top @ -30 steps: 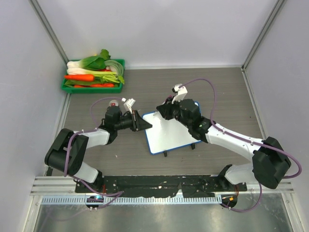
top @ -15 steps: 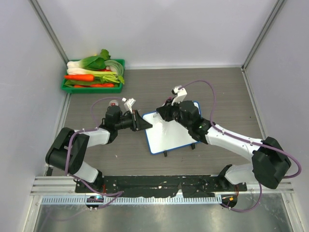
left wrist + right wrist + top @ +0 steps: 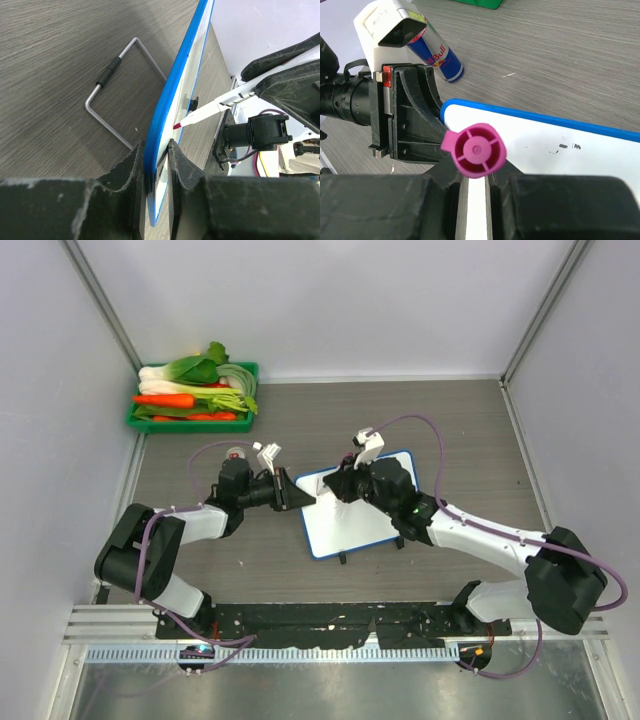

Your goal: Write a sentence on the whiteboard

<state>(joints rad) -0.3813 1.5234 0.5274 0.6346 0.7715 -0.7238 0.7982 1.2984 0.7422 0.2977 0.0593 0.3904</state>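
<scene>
The whiteboard (image 3: 360, 518) stands tilted on the table, white with a blue rim. My left gripper (image 3: 298, 496) is shut on its left edge; in the left wrist view the jaws (image 3: 156, 159) clamp the blue rim (image 3: 176, 92) seen edge-on. My right gripper (image 3: 345, 485) is shut on a white marker with a pink end cap (image 3: 474, 150), held over the board's upper left part. The marker's red tip (image 3: 177, 125) is at the board face. No pink sentence shows on the whiteboard (image 3: 555, 160), only a few small dark marks (image 3: 568, 146).
A green tray of vegetables (image 3: 195, 400) stands at the back left. A Red Bull can (image 3: 440, 52) stands on the table behind my left gripper. A bent metal wire stand (image 3: 117, 95) props up the board from behind. Walls close in the left, back and right.
My right gripper has shifted a little down and nearer with the marker, over the board's upper left. The left gripper and the board have not moved.
</scene>
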